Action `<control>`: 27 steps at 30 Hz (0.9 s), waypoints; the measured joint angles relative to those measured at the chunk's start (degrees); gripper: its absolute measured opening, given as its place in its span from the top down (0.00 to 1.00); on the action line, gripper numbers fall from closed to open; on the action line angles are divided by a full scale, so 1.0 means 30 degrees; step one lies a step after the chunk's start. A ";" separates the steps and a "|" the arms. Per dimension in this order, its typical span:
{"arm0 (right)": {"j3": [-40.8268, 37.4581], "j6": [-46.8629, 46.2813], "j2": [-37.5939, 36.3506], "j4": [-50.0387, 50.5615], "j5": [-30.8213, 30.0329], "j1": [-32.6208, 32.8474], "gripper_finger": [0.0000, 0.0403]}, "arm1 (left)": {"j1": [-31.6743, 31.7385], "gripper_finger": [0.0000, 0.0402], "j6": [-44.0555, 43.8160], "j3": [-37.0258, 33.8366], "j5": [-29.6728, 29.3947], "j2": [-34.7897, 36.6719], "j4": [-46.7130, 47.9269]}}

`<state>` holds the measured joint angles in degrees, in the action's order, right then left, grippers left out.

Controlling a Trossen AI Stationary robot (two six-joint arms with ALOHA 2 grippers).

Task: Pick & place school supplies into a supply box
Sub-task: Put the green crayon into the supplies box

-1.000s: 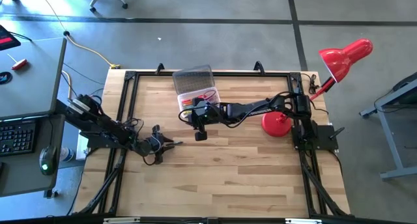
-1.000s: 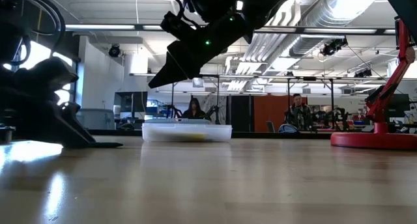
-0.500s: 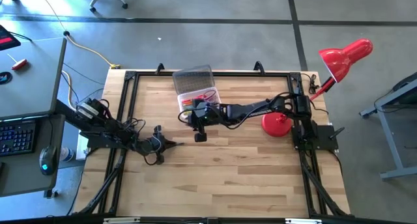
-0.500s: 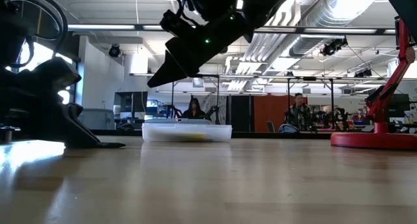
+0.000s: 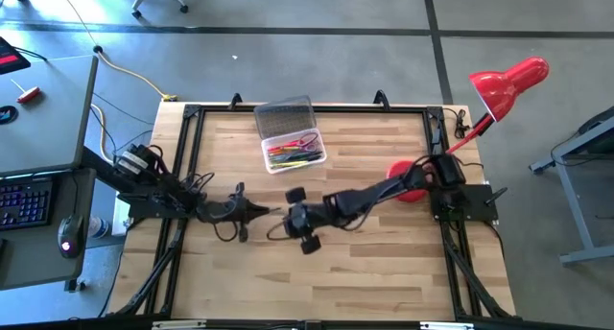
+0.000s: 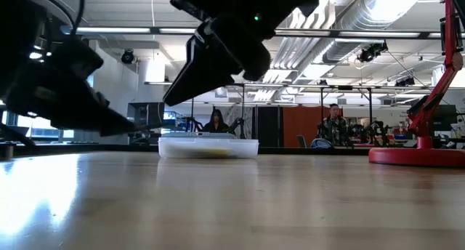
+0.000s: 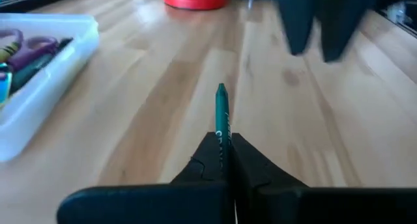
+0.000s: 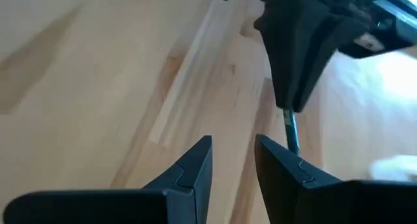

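Note:
My left gripper (image 5: 261, 212) hovers left of the table's middle, shut on a green pencil (image 7: 221, 110) that sticks out ahead of its fingertips. My right gripper (image 8: 233, 146) faces it from the table's right at close range, open. The pencil's free end (image 8: 290, 134) shows beside one of its fingers, not between them. The supply box (image 5: 294, 151) stands at the far middle of the table with its lid (image 5: 285, 116) laid open behind it. Several coloured pens and purple scissors (image 7: 29, 45) lie inside it. My left gripper pinches the green pencil's rear part (image 7: 222, 134) between its two shut fingers. The fingers point level toward the table's right, and the pencil runs along them and out past their tips. The pencil is about level and clear of the table.
A red desk lamp stands on its round base (image 5: 407, 181) at the table's right, with its head (image 5: 508, 83) beyond the far right corner. The near half of the wooden tabletop (image 5: 326, 282) is bare. People sit in the room behind the table (image 6: 333, 126).
My left gripper has shut on the green pencil at the table's left, lifted it off the wood and carried it toward the table's right. My right gripper has come from above the supply box toward the near edge, down to face the left gripper.

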<state>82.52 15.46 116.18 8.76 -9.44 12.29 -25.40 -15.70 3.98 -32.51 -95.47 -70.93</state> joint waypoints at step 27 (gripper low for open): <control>0.0000 -0.2814 0.0000 0.6630 -0.3473 0.1465 0.77 | 1.5365 0.86 0.5660 1.3595 1.1766 -0.0366 1.8584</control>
<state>82.52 7.02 116.18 28.65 -19.86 16.68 20.69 1.28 44.76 2.78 -96.57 -15.18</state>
